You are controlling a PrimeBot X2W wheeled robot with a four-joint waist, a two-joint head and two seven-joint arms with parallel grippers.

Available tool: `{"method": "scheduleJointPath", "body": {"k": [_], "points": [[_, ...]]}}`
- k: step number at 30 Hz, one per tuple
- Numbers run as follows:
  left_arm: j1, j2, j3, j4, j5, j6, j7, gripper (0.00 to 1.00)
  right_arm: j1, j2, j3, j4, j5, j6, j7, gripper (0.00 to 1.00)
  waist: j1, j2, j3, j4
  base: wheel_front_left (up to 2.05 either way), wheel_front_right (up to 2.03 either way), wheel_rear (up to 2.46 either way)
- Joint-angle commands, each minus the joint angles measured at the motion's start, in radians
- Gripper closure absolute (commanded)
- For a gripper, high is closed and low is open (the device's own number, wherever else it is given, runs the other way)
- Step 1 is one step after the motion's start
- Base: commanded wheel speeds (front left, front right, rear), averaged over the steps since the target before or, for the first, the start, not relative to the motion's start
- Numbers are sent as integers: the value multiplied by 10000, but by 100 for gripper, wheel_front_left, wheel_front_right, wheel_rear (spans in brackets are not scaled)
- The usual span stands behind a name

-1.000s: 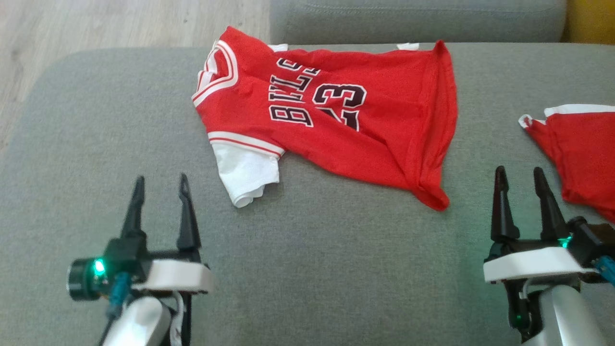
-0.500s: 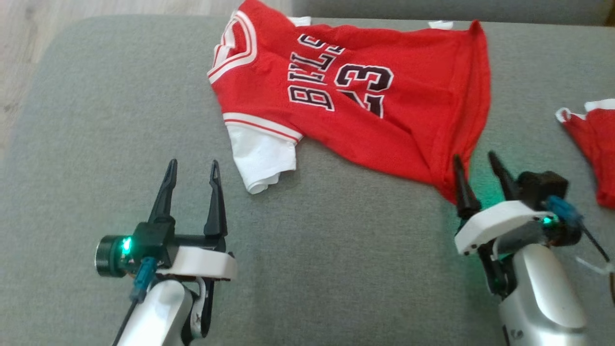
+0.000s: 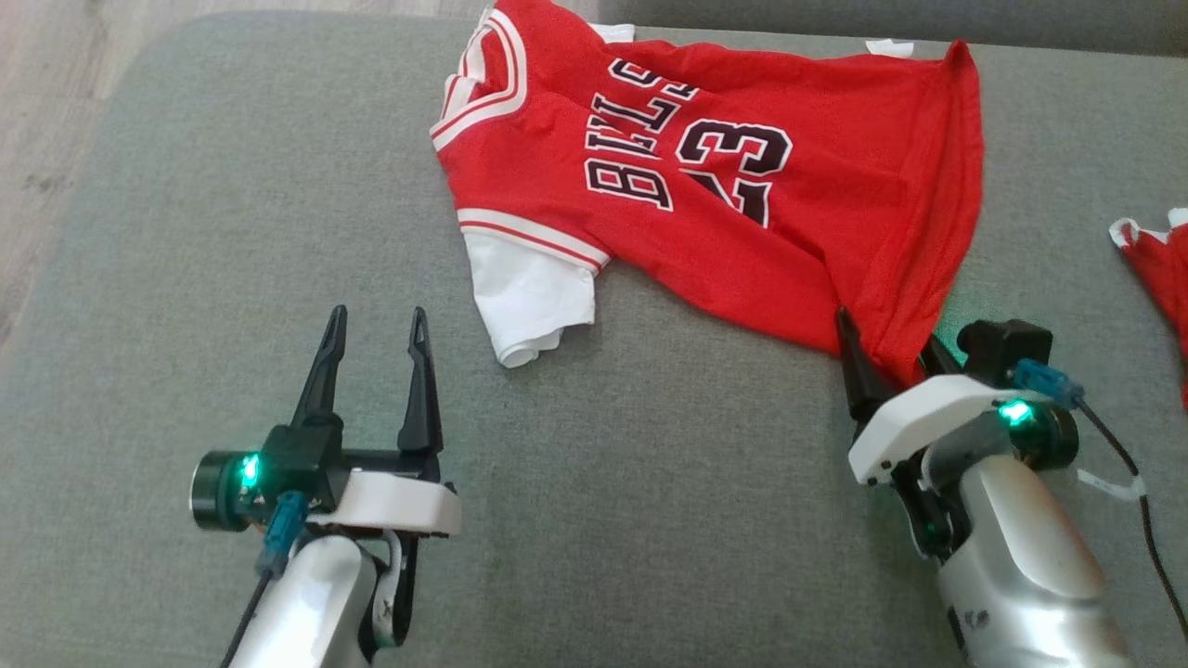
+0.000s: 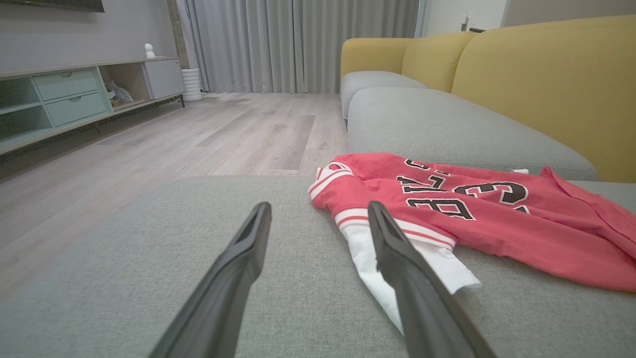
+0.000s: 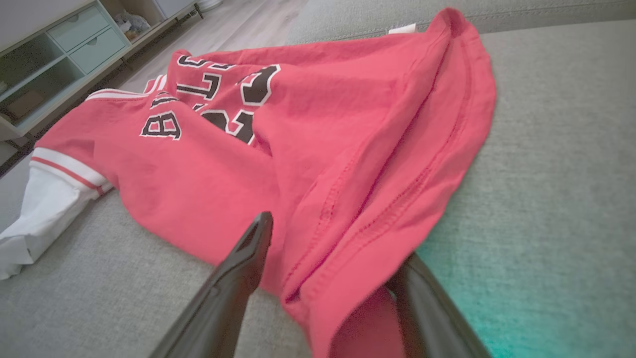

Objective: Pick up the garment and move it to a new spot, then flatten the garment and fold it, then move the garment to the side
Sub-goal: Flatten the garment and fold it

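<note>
Head view: jersey (image 3: pixel 724 186) lies rumpled on the near grey cushion. Left pincer (image 3: pixel 371 320) apart, empty, near the white sleeve (image 3: pixel 529 297). Right pincer (image 3: pixel 886 336) apart, straddling the hem corner (image 3: pixel 914 343). Left wrist view: sleeve just beside one finger. Right wrist view: doubled hem between spread fingers (image 5: pixel 243 268). Judged soft, light and limp; grip this hem.

The head camera looked steeply down from above on the grey cushion (image 3: pixel 650 482). The left wrist camera sat low over it, facing across the room toward the curtains (image 4: pixel 298 44). The right wrist camera sat very near the red jersey (image 5: pixel 308 149), which all three views shared
</note>
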Motion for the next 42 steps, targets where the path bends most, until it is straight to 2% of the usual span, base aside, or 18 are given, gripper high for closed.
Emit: {"method": "scheduleJointPath", "body": {"k": [1, 7, 8, 9, 13, 18, 27, 32, 39, 41, 42], "points": [[-260, 68, 447, -230, 100, -36, -95, 0, -374, -20, 226, -207, -87, 67, -161, 0, -1, 0, 14, -28, 0, 0, 0], [-295, -104, 607, -86, 304, -274, -95, 0, -1208, -20, 241, 365, -123, 67, -307, 0, -1, 0, 120, -174, 0, 0, 0], [-311, -127, 624, -57, 331, -303, -95, 0, -1328, -20, 238, 468, -131, 67, -307, 24, -1, 0, 133, -182, 0, 0, 0], [-327, -151, 642, -28, 356, -332, -95, 0, -1442, -20, 256, 568, -102, 67, -300, 100, -1, 0, 142, -185, 0, 0, 0], [-369, -235, 688, 169, 453, -377, -95, 0, -1904, -20, 58, 1015, 3, 67, -267, 100, -1, 0, 173, -159, 0, 0, 0], [-404, -339, 816, 274, 517, -415, -95, 0, -2536, -233, -833, 1466, -678, 67, -274, 100, -1, 0, 191, -25, 0, 0, 0], [-344, -530, 927, 318, 637, -589, -95, 0, -3094, -1241, -2429, 1690, -1608, 67, -112, 100, -1, 0, 193, 155, 0, 0, 0], [-338, -605, 1023, 312, 722, -687, -95, 0, -3141, -1822, -3707, 1757, -2641, 67, 43, 100, -1, 0, 218, 166, 0, 0, 0], [-389, -658, 1130, 342, 872, -791, -95, 0, -3213, -1722, -4733, 1733, -4076, 67, 161, 100, -1, 0, 262, 25, 0, 0, 0], [-405, -661, 1159, 347, 913, -814, -95, 0, -3252, -1584, -4918, 1648, -4450, 67, 19, 0, -1, 0, 260, -66, 0, 0, 0], [-414, -665, 1170, 355, 930, -827, -95, 0, -3260, -1511, -5015, 1615, -4652, 67, -30, 0, -1, 0, 252, -108, 0, 0, 0]]}}
